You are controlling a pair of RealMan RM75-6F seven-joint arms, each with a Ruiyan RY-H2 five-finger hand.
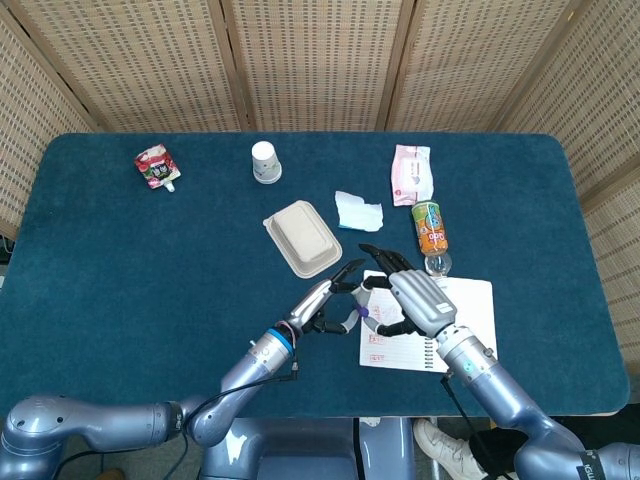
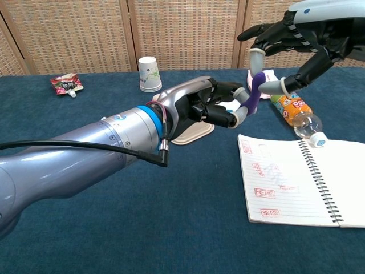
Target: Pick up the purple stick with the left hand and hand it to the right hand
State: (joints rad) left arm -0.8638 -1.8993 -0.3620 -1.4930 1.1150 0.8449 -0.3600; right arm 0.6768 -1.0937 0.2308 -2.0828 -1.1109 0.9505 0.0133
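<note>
stick (image 2: pixel 253 94): purple
table (image 1: pixel 120 260): dark blue
cup (image 1: pixel 265 161): white, printed
bottle (image 1: pixel 431 230): orange, green label
notebook (image 2: pixel 296 182): white, red stamps

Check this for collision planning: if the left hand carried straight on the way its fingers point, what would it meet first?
Most likely the right hand, whose fingertips flank the top of the purple stick that the left hand holds. Depth is unclear.

Silver-blue metallic arms; the left hand (image 2: pixel 197 105) has a blue wrist ring (black cable alongside) and black fingers.
</note>
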